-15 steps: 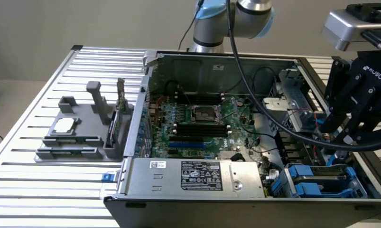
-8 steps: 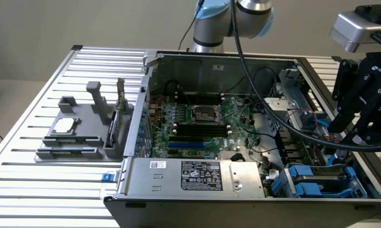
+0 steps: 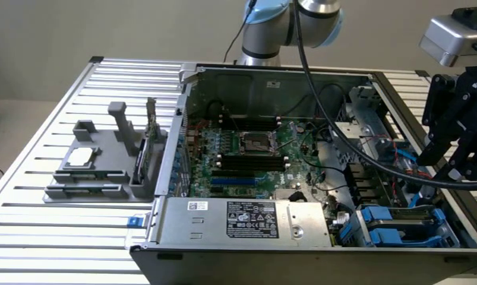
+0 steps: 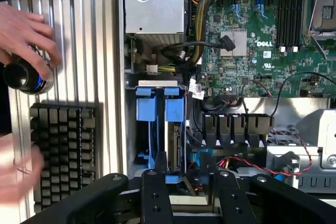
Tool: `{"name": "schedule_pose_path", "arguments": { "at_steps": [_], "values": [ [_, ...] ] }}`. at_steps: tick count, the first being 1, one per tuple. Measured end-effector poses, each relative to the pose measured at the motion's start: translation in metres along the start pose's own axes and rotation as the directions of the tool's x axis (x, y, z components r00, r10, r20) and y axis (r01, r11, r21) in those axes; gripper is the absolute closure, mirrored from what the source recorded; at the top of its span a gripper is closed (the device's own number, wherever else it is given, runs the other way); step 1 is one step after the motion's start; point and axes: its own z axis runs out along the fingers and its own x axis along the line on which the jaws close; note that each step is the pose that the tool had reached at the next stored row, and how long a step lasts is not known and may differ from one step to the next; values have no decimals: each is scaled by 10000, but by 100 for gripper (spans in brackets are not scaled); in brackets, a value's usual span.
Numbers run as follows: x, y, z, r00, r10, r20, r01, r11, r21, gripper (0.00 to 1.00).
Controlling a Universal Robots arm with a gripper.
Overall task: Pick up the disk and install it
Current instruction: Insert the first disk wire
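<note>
Wrist view, black jointed pincer (image 4: 189, 182) spread, perhaps above blue-framed disk (image 4: 149, 109)

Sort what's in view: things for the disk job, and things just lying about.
For the job: gripper, blue-framed disk, computer case.
Lying about: keyboard, grey holder with chip and upright card, a person's hand.

1. The black claw (image 4: 188, 178), fingers spread with nothing between them, hangs over a drive bay.
2. Two blue plastic carriers (image 4: 160, 109) stand side by side there, near the green motherboard (image 4: 252, 40).
3. A person's hand (image 4: 26, 35) holds a black cylinder (image 4: 23, 77) above the slatted metal tabletop (image 4: 100, 51), near a black keyboard (image 4: 63, 150).
</note>
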Motion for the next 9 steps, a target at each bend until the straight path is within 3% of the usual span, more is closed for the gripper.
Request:
{"name": "schedule_pose_path", "arguments": {
  "at_steps": [9],
  "values": [
    [0, 0, 0, 10000, 0, 3, 0, 10000, 0, 61]
  ]
}}
